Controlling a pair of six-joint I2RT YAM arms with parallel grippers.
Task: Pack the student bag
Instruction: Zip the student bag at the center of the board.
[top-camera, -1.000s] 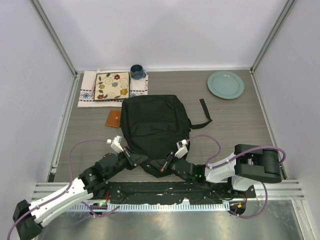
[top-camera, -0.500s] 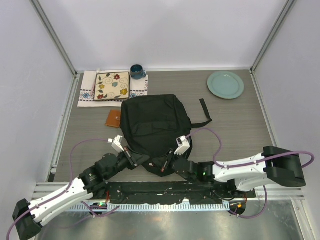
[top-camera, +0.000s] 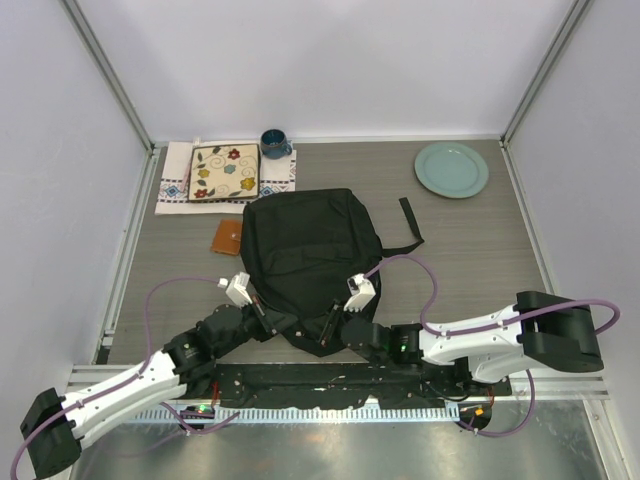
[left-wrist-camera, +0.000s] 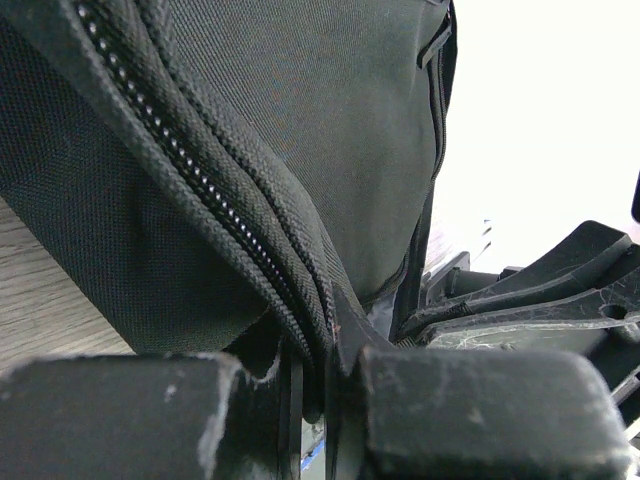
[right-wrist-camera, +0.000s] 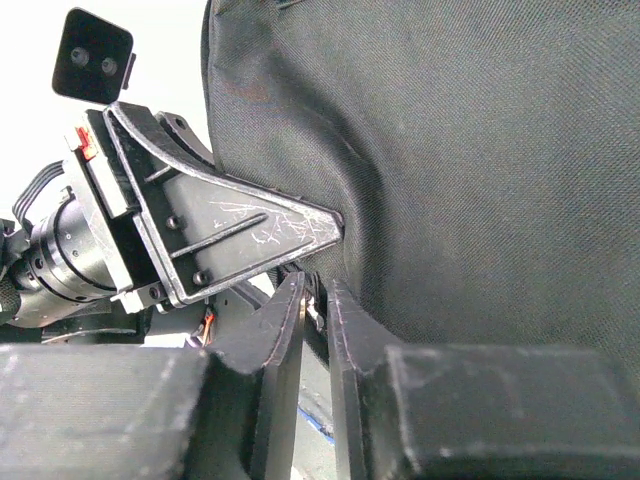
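The student bag (top-camera: 305, 258), a big black backpack, lies flat mid-table with its rounded end toward the arms. My left gripper (top-camera: 263, 318) is at the bag's near left edge. In the left wrist view it (left-wrist-camera: 318, 350) is shut on the bag's zippered seam (left-wrist-camera: 215, 205), the fabric pinched between the jaws. My right gripper (top-camera: 329, 325) is at the near right edge. In the right wrist view its jaws (right-wrist-camera: 317, 292) stand a narrow slit apart beside the bag's fabric (right-wrist-camera: 480, 170). A small pale piece shows at their tips. The left gripper's grey finger (right-wrist-camera: 225, 240) is close by.
A brown wallet (top-camera: 228, 237) lies left of the bag. A floral square plate (top-camera: 224, 172) on a patterned cloth and a blue mug (top-camera: 274, 144) sit at the back left, a teal plate (top-camera: 451, 169) at the back right. A black strap (top-camera: 408, 222) trails right of the bag.
The right arm's elbow swung out to the right and the right gripper's jaws parted a little at the bag's edge. The left gripper kept its hold on the seam.
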